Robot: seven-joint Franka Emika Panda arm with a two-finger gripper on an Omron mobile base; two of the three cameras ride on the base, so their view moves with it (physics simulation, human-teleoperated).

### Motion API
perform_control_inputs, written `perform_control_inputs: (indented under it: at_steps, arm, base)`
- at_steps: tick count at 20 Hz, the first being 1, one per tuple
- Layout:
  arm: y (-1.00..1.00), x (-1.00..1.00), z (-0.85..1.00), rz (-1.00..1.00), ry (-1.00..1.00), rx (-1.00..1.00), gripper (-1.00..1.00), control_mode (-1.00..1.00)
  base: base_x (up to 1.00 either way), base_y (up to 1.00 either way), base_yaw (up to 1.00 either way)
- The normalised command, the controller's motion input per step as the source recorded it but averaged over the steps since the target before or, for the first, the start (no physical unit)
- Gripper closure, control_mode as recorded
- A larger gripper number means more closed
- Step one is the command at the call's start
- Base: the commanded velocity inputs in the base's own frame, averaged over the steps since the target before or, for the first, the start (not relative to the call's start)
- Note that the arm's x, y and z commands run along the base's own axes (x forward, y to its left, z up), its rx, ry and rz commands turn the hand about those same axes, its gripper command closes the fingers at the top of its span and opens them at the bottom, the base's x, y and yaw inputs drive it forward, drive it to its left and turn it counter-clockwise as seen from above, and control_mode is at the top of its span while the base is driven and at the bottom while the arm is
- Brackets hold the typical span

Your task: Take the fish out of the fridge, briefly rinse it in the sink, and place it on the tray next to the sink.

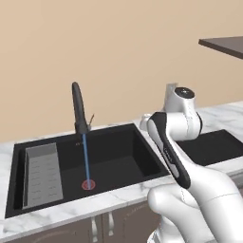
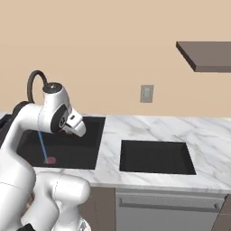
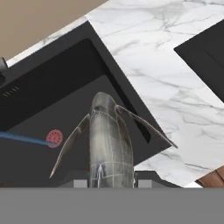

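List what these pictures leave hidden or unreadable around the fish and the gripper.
- Hand view: the fish covers the gap between the gripper's fingertips, and the bottom edge cuts its lower end.
- Left base view: the arm's own links block the gripper and part of the tray.
- Right base view: the arm hides the sink's left part.

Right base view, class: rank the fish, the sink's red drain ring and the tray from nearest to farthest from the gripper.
1. fish, held in the gripper
2. red drain ring, below in the sink
3. tray, across the marble to the right
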Motion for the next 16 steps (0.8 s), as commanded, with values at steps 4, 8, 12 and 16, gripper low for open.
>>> perform_control_inputs:
  at_steps: [4,8,12,16]
  arm:
    - [-0.17,0.02,-0.09,0.15,0.14,0.09,1.0,-1.0]
    - [-0.02,0.44,-0.03,0.29,0.43,0.21,1.0,-1.0]
    - [0.01,0.6,0.0,0.27,0.45,0.19,1.0,-1.0]
    - [0.03,0.41,-0.14,0.14,0.21,0.05,1.0,-1.0]
  base:
    - [0.0,0.0,0.05]
    - [0.0,0.0,0.0]
    - [0.0,0.0,0.0]
    - [0.0,0.0,0.0]
